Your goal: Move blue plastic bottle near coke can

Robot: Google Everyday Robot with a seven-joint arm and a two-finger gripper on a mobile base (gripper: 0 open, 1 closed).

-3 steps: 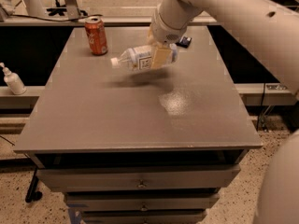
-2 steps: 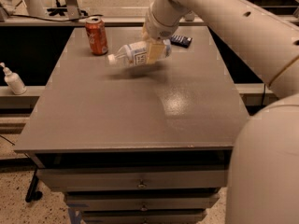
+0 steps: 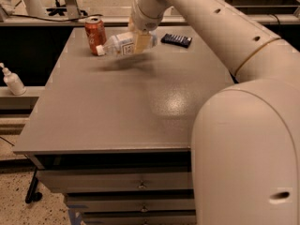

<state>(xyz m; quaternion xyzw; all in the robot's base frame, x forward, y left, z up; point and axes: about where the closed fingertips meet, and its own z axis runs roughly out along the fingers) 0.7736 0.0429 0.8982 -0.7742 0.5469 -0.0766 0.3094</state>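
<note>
The blue plastic bottle (image 3: 121, 44) is clear with a white cap and a pale label. It lies sideways in the air just above the table's far part, cap pointing left. My gripper (image 3: 142, 40) is shut on its right end, with a tan finger over the bottle body. The coke can (image 3: 94, 30) stands upright at the far left of the table. The bottle's cap sits just in front of and right of the can, very close to it.
A flat dark blue packet (image 3: 176, 40) lies on the grey table (image 3: 136, 111) at the far right. A small white pump bottle (image 3: 12, 80) stands on a ledge left of the table. My arm crosses the right side.
My gripper has carried the bottle left and farther back across the table, so its cap now sits close to the can.
</note>
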